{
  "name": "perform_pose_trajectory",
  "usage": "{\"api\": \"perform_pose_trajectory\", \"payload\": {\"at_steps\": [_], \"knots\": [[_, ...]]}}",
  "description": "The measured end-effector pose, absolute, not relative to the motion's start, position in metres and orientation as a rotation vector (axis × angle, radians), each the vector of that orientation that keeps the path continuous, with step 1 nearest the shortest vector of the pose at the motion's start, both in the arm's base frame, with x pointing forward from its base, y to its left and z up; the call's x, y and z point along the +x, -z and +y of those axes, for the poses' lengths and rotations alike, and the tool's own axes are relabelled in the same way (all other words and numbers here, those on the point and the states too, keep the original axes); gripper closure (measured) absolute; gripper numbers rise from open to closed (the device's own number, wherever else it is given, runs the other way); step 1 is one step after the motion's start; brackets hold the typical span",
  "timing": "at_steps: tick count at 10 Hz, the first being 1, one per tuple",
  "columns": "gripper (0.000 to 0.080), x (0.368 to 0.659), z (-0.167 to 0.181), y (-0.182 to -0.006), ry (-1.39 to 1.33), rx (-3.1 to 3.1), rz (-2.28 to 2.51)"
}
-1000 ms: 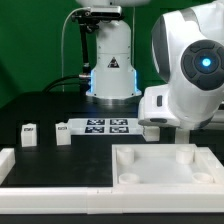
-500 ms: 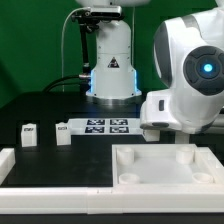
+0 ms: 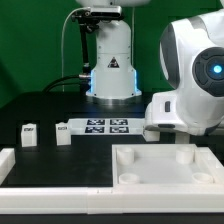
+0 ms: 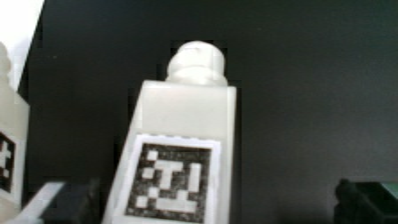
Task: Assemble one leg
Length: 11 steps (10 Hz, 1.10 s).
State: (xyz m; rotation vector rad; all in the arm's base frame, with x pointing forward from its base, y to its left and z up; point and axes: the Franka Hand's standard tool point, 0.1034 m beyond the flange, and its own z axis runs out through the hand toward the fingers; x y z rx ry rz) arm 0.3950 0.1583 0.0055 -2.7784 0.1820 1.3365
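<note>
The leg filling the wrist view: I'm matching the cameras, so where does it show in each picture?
Wrist view: the leg fills the middle, tag toward the camera.
Exterior view: a small white block, partly hidden by the arm, at the exterior view's right.
Shared landmark: the black table.

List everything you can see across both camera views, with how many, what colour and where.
marker board: one, white, mid-table
legs: two, white with black-and-white tags, standing apart, to the exterior view's left of the marker board
third leg: one, white, tagged, centre of the wrist view
socketed tray: one, white, front, exterior view's right
rail: one, white, front, exterior view's left
table: one, black
arm: one, white, exterior view's right
gripper: one, open, fingers either side of the third leg
</note>
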Motion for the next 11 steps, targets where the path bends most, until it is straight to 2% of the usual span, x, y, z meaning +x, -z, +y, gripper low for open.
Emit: {"api": "perform_pose_trajectory", "payload": {"at_steps": [2,4,11], "knots": [[0.0177,0.3963,0.1537,-0.0049,-1.333,-2.776,0.177],[0.0511,0.3965,0.1532,-0.0051,-1.333,-2.776,0.179],[0.0508,0.3996,0.1491,-0.0068,-1.324,-2.777,0.186]]}}
